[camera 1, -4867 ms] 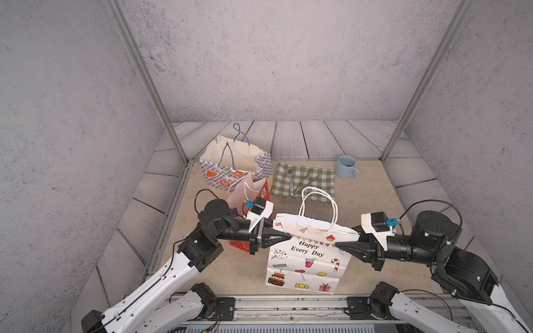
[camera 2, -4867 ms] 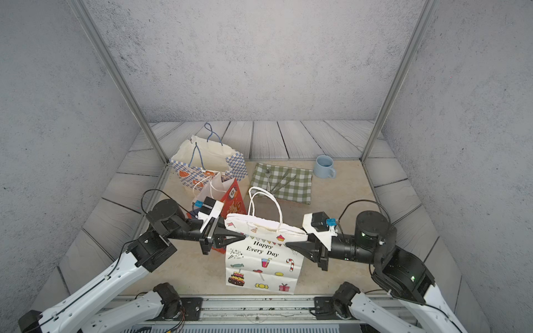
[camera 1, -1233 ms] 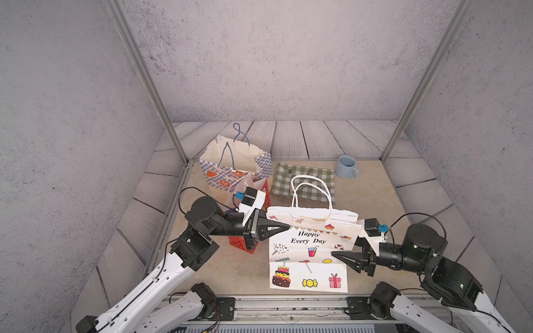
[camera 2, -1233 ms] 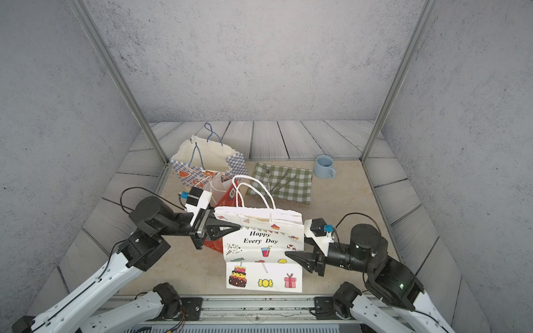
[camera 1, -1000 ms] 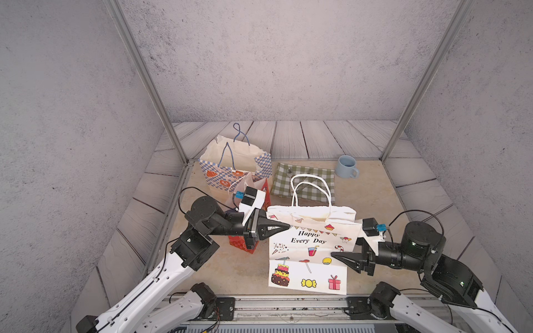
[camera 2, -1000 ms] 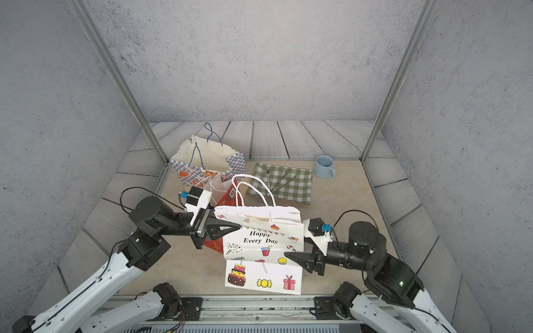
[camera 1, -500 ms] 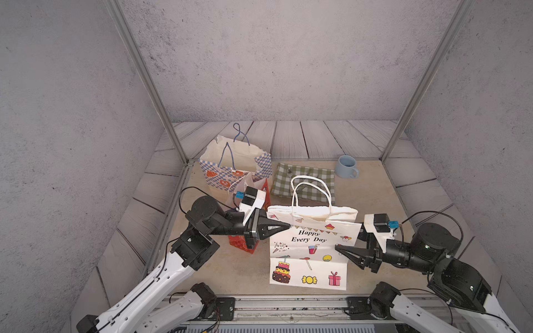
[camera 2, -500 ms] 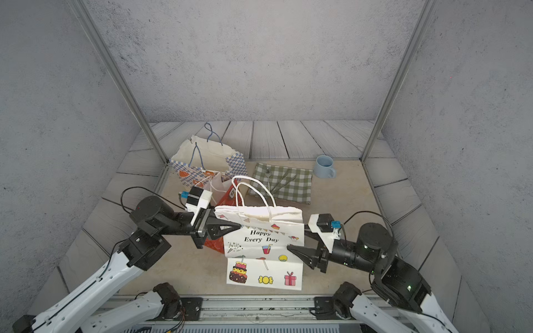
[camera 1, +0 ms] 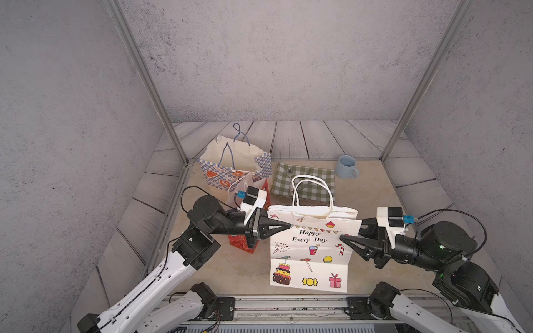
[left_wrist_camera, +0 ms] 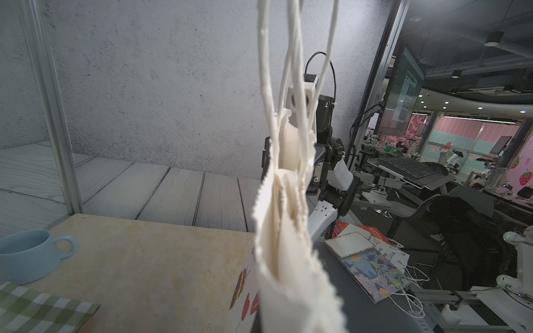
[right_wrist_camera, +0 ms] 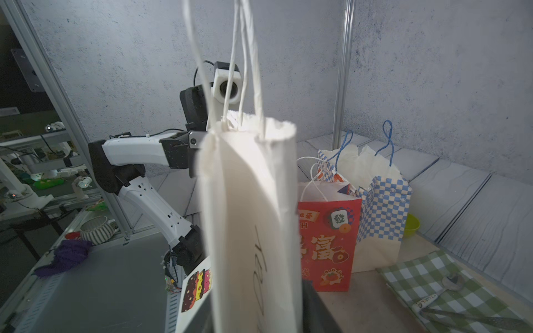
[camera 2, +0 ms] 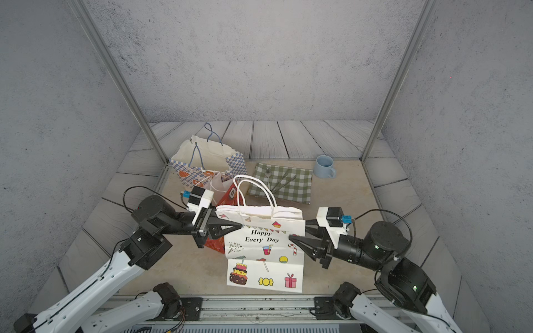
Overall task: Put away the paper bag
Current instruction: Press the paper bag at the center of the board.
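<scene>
My paper bag (camera 1: 313,250) is matt white printed paper, its rim rough-cut; the mug (camera 1: 346,167) looks glossy, glazed; the checked cloth (camera 1: 317,170) is soft weave, on a smooth, mottled tabletop (camera 1: 369,193).

White paper bag (camera 1: 313,245) printed "Happy Every Day" with cake, candy and gift drawings, pressed flat, upper part upright, white handles standing up, bottom section creased forward, in front of the green checked cloth (camera 1: 310,180)

A paper bag (camera 1: 311,245) is held up above the front of the table, the left gripper (camera 1: 284,226) at its nine o'clock, the right gripper (camera 1: 350,230) at three. A second bag (camera 1: 242,245) is sitting at ten, a third bag (camera 1: 236,164) at eleven, a cloth (camera 1: 317,176) at twelve, a mug (camera 1: 346,167) at one.
</scene>
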{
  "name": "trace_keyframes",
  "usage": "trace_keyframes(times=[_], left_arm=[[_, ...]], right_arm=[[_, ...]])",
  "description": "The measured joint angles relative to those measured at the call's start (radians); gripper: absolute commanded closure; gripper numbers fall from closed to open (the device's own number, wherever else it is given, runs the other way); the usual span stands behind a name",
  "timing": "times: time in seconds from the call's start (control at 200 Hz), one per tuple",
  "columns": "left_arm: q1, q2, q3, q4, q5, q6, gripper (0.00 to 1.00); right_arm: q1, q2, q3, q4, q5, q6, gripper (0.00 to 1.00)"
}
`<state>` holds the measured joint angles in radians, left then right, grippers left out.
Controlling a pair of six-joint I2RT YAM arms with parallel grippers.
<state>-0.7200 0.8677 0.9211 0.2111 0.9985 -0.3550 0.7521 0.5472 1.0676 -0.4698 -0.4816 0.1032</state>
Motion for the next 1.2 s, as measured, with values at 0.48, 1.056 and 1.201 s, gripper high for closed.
trace_keyframes(times=[0.48,1.056,1.201], left_arm=[[0.0,0.017,-0.004,-0.02,0.003,0.011,1.0],[0.0,0.018,-0.004,-0.028,0.005,0.015,1.0],[0.0,0.018,-0.003,-0.026,0.005,0.014,1.0]], right_arm=[[0.0,0.08,0.089,0.074,-0.014,-0.006,0.66],[0.0,0.084,0.074,0.105,-0.008,-0.002,0.37],[0.0,0.031,0.03,0.073,0.022,0.001,0.46]])
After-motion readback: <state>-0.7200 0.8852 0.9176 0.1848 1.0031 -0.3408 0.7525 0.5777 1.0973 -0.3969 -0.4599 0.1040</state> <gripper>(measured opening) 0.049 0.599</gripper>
